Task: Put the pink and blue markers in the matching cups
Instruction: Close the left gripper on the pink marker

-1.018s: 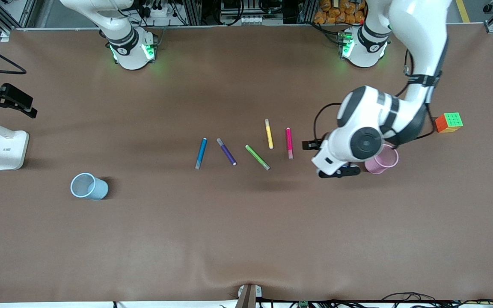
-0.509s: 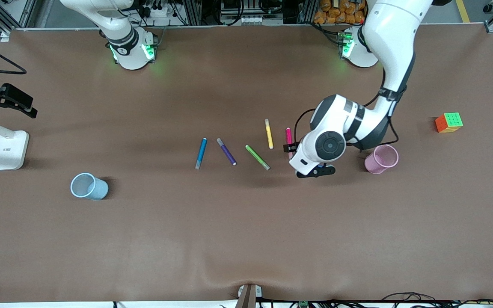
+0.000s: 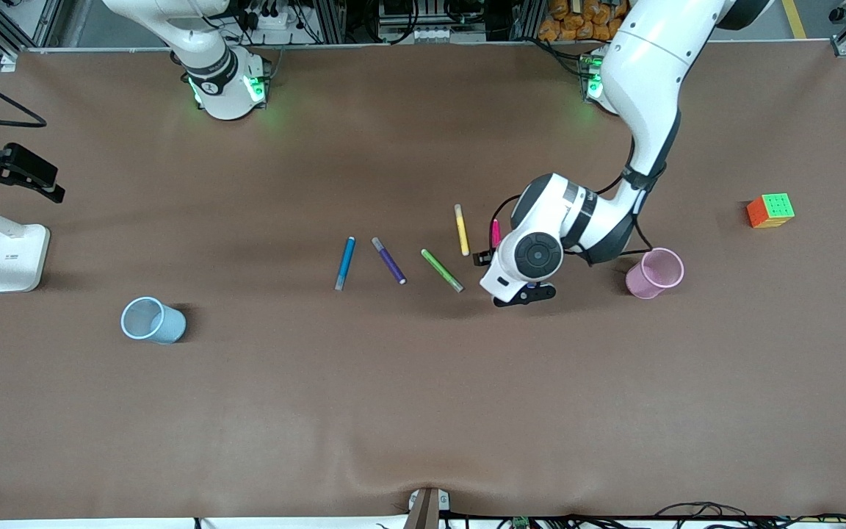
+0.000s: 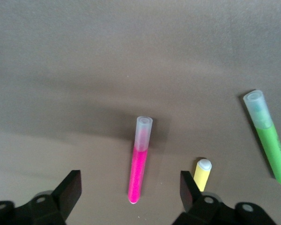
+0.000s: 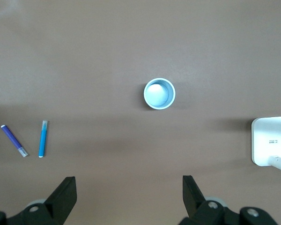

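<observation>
The pink marker (image 3: 496, 234) lies on the table, partly covered by my left arm's wrist (image 3: 538, 254). In the left wrist view my left gripper (image 4: 129, 191) is open over the pink marker (image 4: 139, 161), with one end of the marker between the fingers and not touched. The blue marker (image 3: 345, 262) lies toward the right arm's end of the marker row. The pink cup (image 3: 655, 273) stands upright toward the left arm's end. The blue cup (image 3: 152, 320) stands toward the right arm's end. My right gripper (image 5: 129, 191) is open, empty, high over the blue cup (image 5: 159, 93) and blue marker (image 5: 43, 138).
A purple marker (image 3: 388, 260), a green marker (image 3: 441, 270) and a yellow marker (image 3: 461, 229) lie between the blue and pink ones. A coloured cube (image 3: 770, 210) sits near the left arm's end. A white lamp base (image 3: 16, 258) stands at the right arm's end.
My left arm has swung from over the pink cup toward the right arm's end and is now over the pink marker. The pink cup is uncovered. The right arm waits.
</observation>
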You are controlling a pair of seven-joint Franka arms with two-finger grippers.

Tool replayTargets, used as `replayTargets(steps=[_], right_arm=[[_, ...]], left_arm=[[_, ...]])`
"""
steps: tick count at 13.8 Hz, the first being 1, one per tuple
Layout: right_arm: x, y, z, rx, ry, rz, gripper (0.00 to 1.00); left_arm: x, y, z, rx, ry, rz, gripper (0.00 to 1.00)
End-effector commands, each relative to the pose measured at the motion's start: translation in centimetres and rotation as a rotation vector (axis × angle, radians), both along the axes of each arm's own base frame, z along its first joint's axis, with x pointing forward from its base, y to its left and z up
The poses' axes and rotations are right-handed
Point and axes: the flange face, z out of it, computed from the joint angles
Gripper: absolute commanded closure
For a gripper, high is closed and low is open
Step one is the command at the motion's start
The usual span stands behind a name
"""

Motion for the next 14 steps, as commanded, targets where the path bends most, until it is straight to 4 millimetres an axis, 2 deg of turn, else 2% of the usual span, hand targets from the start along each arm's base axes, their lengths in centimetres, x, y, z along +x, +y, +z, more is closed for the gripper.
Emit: replayTargets(steps=[1, 2, 3, 5, 10, 12, 14], right_arm=[[-0.1, 0.2, 0.0, -0.013, 0.005, -0.002, 0.00], [-0.1, 0.2, 0.1, -0.013, 0.003, -0.004, 0.00], [-0.1, 0.2, 0.0, -0.013, 0.005, -0.004, 0.00], [-0.1, 0.2, 0.0, -0.013, 0.006, -0.004, 0.00], [0.1, 0.9, -0.2, -0.018, 0.009, 0.011, 0.00], [0.1, 0.9, -0.2, -0.018, 0.009, 0.011, 0.00], [0.1, 0.9, -0.2, -0.017, 0.009, 0.008, 0.00]], left_arm=[[0.2, 0.2, -1.4, -0.002, -0.008, 0.029, 0.12], [0.2, -0.1, -2.0, -0.005, -0.014, 0.028, 0.14], [0.1, -0.2, -2.7, -0.005, -0.016, 0.026, 0.20], [0.0, -0.2, -3.0, -0.005, -0.017, 0.024, 0.28], [0.0, -0.1, -3.4, -0.002, -0.012, 0.020, 0.37], [-0.1, 0.0, -3.8, 0.002, -0.006, 0.020, 0.47], [-0.1, 0.0, -3.8, 0.002, -0.006, 0.020, 0.63]])
